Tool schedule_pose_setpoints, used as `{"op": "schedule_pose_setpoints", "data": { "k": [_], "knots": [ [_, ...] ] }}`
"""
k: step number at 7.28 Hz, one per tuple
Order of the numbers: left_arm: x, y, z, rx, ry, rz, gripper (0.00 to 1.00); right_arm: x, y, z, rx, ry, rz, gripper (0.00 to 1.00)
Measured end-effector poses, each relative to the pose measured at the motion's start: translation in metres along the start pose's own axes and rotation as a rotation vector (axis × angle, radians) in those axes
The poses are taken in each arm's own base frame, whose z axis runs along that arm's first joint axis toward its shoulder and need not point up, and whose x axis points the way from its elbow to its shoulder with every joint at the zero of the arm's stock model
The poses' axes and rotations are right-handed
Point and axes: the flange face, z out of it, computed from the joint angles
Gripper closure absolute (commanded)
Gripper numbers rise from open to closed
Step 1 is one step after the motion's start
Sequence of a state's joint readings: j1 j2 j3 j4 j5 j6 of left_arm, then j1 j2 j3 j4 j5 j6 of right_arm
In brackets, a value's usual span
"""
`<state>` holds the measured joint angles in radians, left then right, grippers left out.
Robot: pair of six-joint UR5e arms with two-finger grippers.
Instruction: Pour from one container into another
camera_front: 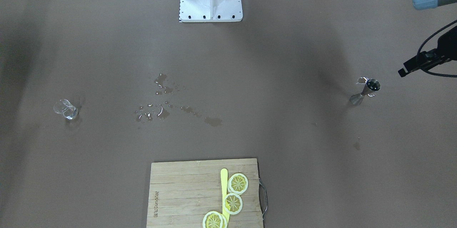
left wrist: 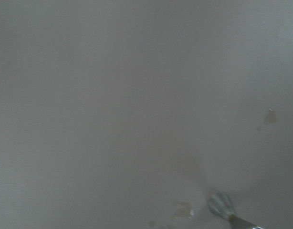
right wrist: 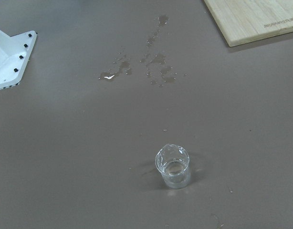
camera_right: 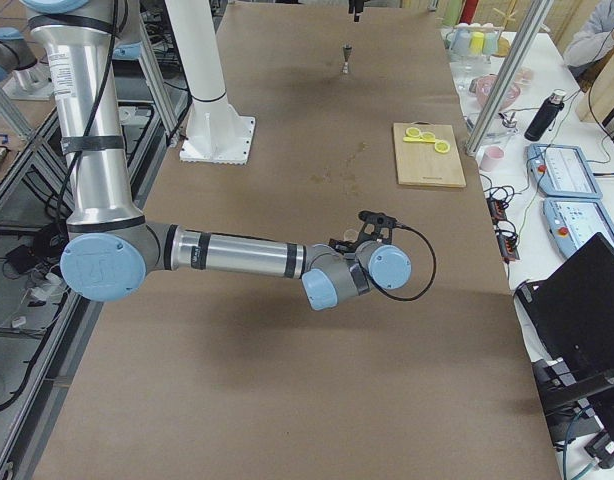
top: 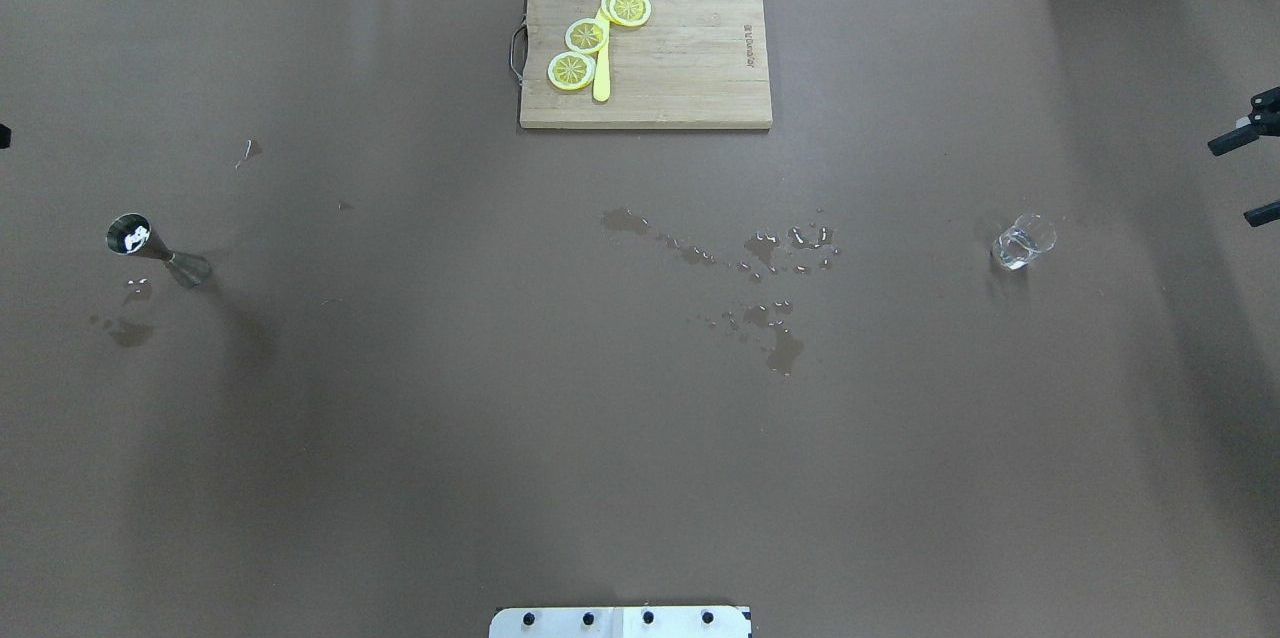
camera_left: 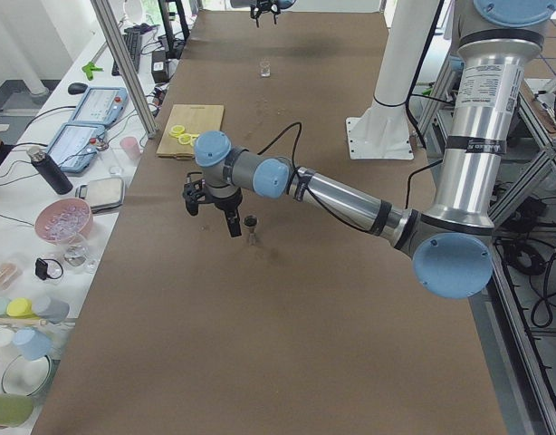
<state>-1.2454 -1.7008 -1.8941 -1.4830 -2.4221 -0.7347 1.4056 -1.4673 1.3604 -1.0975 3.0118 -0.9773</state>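
Note:
A steel jigger [camera_front: 367, 90] [top: 150, 248] [camera_left: 251, 227] stands upright near the table's left end; the left wrist view catches it at the bottom edge [left wrist: 225, 207]. My left gripper [camera_left: 211, 216] hovers beside it without touching, its jaws apart and holding nothing; one of its fingers [camera_front: 405, 71] shows at the front view's right edge. A small clear glass [camera_front: 66, 109] [top: 1022, 241] [right wrist: 173, 167] with a little water stands near the right end. My right gripper [top: 1245, 176] is open and empty at the overhead view's right edge, well off from the glass.
A wooden cutting board [top: 680, 68] [camera_front: 185, 192] with lemon slices [top: 587, 35] and a yellow stick lies at the far middle. Spilled water [top: 770, 318] [camera_front: 160, 110] spots the table's centre, and small wet marks [top: 125, 328] lie near the jigger. The robot's base [camera_front: 210, 6] stands at the table's near edge.

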Motion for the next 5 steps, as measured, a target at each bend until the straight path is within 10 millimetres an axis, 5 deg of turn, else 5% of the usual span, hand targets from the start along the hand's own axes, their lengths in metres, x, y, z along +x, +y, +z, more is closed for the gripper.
{"op": "schedule_pose_setpoints", "data": {
  "k": [3, 5],
  "knots": [
    [0.054, 0.039, 0.011, -0.040, 0.021, -0.031, 0.02, -0.001, -0.027, -0.003, -0.064, 0.062, 0.156, 0.00],
    [0.069, 0.059, 0.009, -0.047, 0.033, -0.046, 0.01, -0.009, -0.050, 0.000, -0.113, 0.126, 0.261, 0.00]
  ]
}}
